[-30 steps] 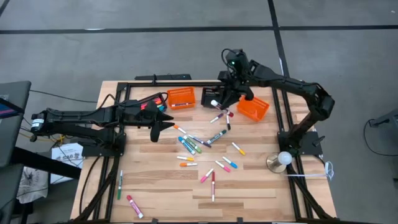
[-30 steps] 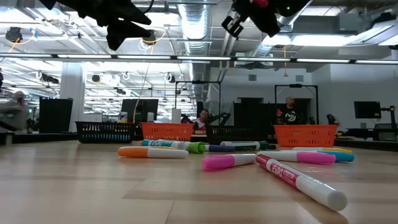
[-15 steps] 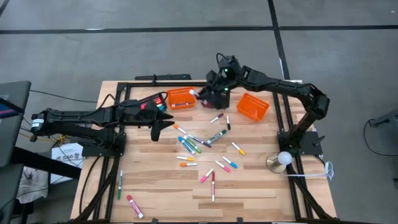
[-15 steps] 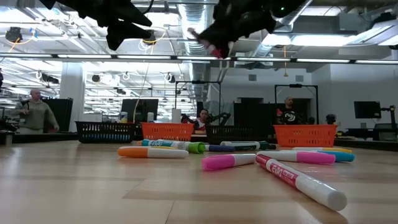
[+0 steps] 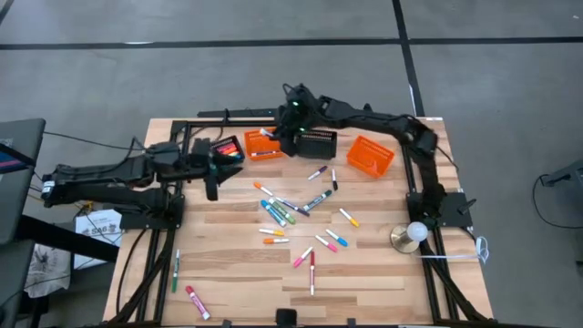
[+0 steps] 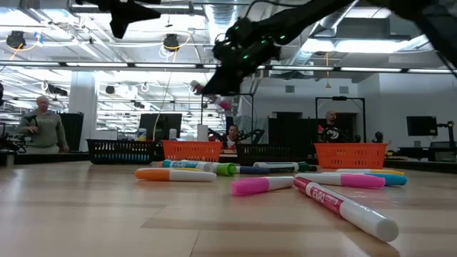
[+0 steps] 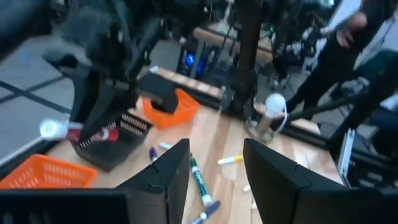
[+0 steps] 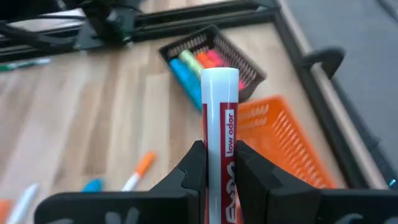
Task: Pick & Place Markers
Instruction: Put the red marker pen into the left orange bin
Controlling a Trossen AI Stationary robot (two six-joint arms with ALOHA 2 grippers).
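Note:
Many markers lie scattered on the middle of the wooden table, white or coloured barrels with coloured caps. My right gripper reaches along the far edge and hangs over the left orange basket, shut on a white marker with a red label. In the low view that marker is high above the table. My left gripper is open in the air near the table's left side, close to a black basket holding markers. My right gripper pinches the white and red marker between its two fingers, on the labelled barrel. The marker lies along the fingers and sticks out past them, its white end forward. It is lifted clear of the table and baskets.
A black slotted basket and a second orange basket stand at the far edge. A white ball on a round metal base sits at the right side. Two stray markers lie near the near left corner. Black rails frame the table.
My right gripper has carried the marker toward the table's left along the far edge, from beside the right orange basket, past the black basket, to over the left orange basket. My left gripper has drawn back a little toward the left edge.

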